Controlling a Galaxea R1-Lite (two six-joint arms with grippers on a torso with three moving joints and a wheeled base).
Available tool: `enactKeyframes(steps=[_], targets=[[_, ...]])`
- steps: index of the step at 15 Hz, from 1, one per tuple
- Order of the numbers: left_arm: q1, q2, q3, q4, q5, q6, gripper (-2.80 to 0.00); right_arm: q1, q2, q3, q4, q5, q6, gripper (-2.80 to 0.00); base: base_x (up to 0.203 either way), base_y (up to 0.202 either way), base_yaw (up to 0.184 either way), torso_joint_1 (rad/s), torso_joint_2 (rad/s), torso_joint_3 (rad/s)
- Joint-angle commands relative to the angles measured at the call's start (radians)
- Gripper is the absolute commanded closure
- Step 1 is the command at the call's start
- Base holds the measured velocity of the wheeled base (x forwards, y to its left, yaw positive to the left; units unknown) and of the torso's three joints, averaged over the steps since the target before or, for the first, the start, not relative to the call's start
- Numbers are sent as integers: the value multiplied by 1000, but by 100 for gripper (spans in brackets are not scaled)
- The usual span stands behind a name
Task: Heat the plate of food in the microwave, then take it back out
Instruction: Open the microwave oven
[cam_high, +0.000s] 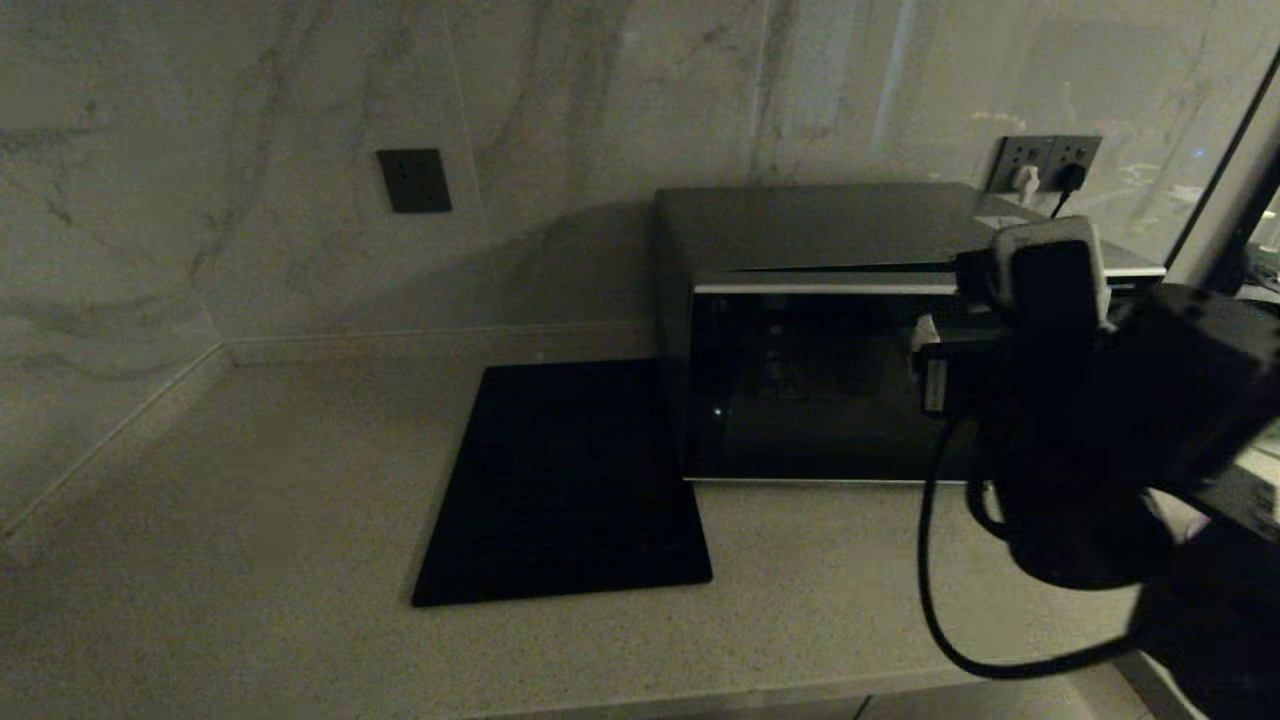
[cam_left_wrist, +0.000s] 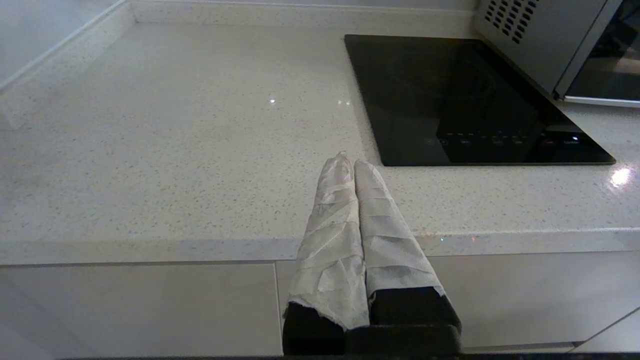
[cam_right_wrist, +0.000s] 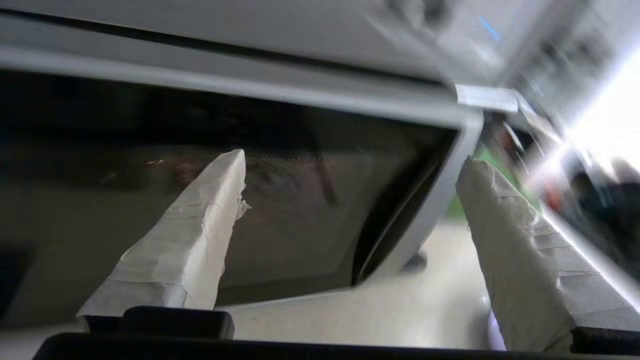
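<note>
The silver-grey microwave (cam_high: 800, 230) stands at the back right of the counter, and its dark glass door (cam_high: 800, 400) looks slightly ajar at the top. My right gripper (cam_high: 930, 370) hovers in front of the door's right side. In the right wrist view this gripper (cam_right_wrist: 352, 160) is open wide. The door's silver right edge (cam_right_wrist: 445, 190) lies between the taped fingers (cam_right_wrist: 200, 225), close to one of them, and nothing is gripped. The plate of food is almost entirely out of view. My left gripper (cam_left_wrist: 350, 160) is shut and empty above the counter's front edge.
A flat black cooktop (cam_high: 570, 480) is set in the counter left of the microwave, also seen in the left wrist view (cam_left_wrist: 465, 100). Pale speckled counter (cam_high: 250, 520) stretches to the left. Wall sockets (cam_high: 1045, 165) with plugs sit behind the microwave. A black cable (cam_high: 930, 560) loops under my right arm.
</note>
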Motion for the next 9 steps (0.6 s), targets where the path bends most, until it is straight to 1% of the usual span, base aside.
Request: enactKeyframes(steps=[1, 3, 5, 6, 7, 9], targets=[[0, 0, 0, 0, 0, -1, 0, -47, -233, 65, 75, 111, -31, -280, 0, 0, 0, 0, 0, 0], [0, 0, 0, 0, 0, -1, 0, -194, -331, 36, 177, 282, -42, -280, 0, 0, 0, 0, 0, 0], [0, 0, 0, 0, 1, -1, 0, -361, -450, -19, 322, 443, -44, -280, 0, 0, 0, 0, 0, 0], [0, 0, 0, 0, 0, -1, 0, -424, -512, -50, 408, 496, -36, -280, 0, 0, 0, 0, 0, 0], [0, 0, 0, 0, 1, -1, 0, -476, -575, -97, 536, 535, -15, -280, 0, 0, 0, 0, 0, 0], [0, 0, 0, 0, 0, -1, 0, -584, -691, -199, 833, 576, 42, -280, 0, 0, 0, 0, 0, 0]])
